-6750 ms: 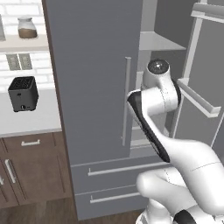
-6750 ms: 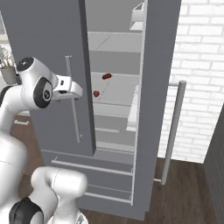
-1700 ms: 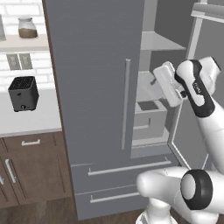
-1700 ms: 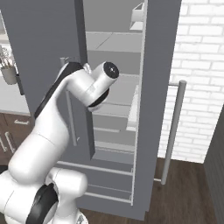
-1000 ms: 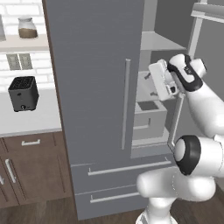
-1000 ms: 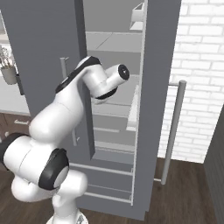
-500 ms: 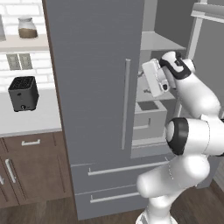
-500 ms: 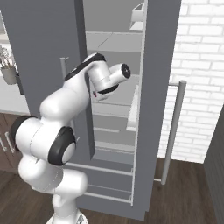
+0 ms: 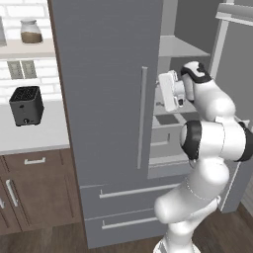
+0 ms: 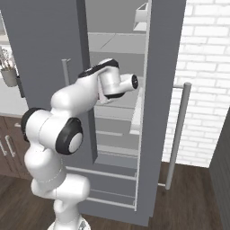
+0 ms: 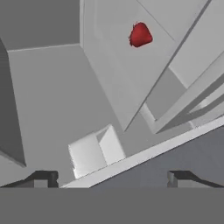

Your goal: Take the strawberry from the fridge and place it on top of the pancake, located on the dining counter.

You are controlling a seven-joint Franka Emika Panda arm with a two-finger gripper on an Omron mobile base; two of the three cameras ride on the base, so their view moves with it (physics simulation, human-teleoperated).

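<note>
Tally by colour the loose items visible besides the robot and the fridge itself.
Red: 1, the strawberry on a fridge shelf
Black: 1, the toaster on the worktop
Clear with brown contents: 1, the jar on the wall shelf
Grey: 1, the potted plant on the worktop
Total: 4

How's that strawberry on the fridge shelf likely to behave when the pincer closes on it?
The strawberry looks roundish and tapering to a point, so it may roll or squirt sideways if nudged off-centre. It sits on a flat pale shelf with nothing beside it to stop it. It looks tiny against the open pincer, so probably light and easily bruised; close gently.
</note>
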